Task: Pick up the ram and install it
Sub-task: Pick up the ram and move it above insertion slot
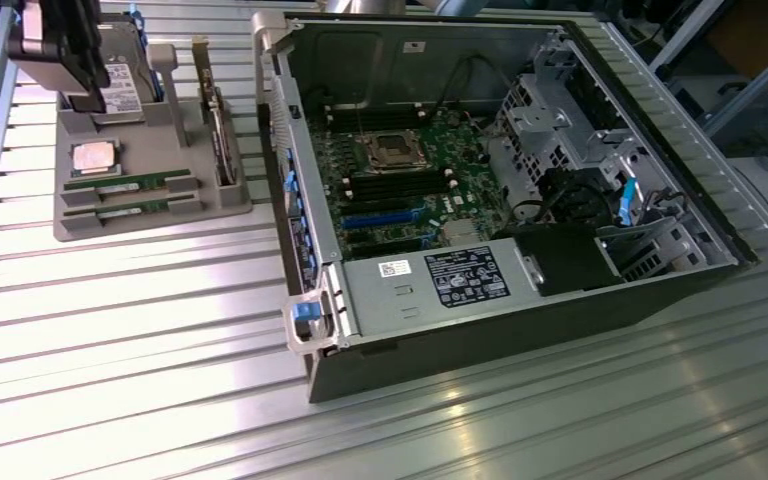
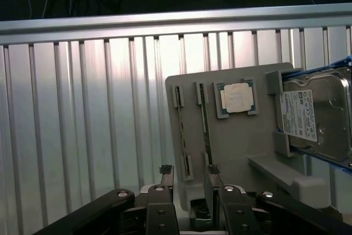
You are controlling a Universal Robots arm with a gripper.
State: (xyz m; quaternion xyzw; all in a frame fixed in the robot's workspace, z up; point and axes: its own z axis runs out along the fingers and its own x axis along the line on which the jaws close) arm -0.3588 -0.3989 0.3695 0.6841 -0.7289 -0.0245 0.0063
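Two ram sticks lie side by side in slots of a grey holder tray (image 1: 157, 222): one ram (image 1: 131, 183) nearer the silver CPU chip (image 1: 95, 157), the other ram (image 1: 131, 207) toward the tray's front edge. In the wrist view they are two thin strips, ram (image 2: 204, 125) and ram (image 2: 180, 130). My gripper (image 2: 189, 170) is open with nothing between its fingers (image 2: 165, 170), and it hovers off the sticks' near ends without touching them. In the exterior view the gripper (image 1: 61, 50) is a dark mass above the tray's far left corner.
A hard drive (image 1: 120, 85) and an upright expansion card (image 1: 224, 135) stand on the tray's back part. At the exterior view's right, the open computer case (image 1: 704, 230) holds the motherboard with black memory slots (image 1: 387, 186) below the CPU socket (image 1: 395, 150). A ribbed metal table (image 1: 131, 340) lies underneath.
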